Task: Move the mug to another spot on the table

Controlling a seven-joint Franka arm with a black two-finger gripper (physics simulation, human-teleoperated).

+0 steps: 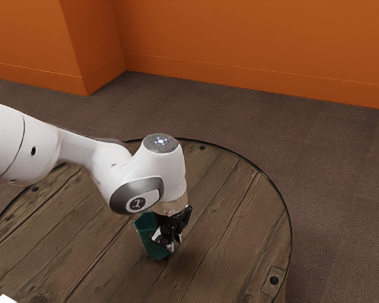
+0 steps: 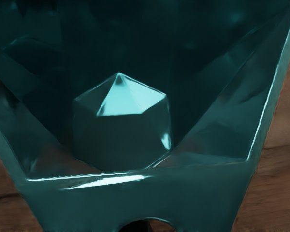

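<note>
Exterior view: the gripper [image 1: 169,240] down at the mug's [image 1: 145,232] side, near on the table [image 1: 240,202], likely for lifting; grip impossible to tell.

Mug [image 1: 146,240] on the round table [image 1: 240,202] — near its middle, gripper [image 1: 168,238] down beside the mug, arm [image 1: 63,158] from the exterior view's left.

Even soft light on table [image 1: 240,208], glare streaks along mug [image 2: 111,181] rim, inside dim w/ lit facet
</note>
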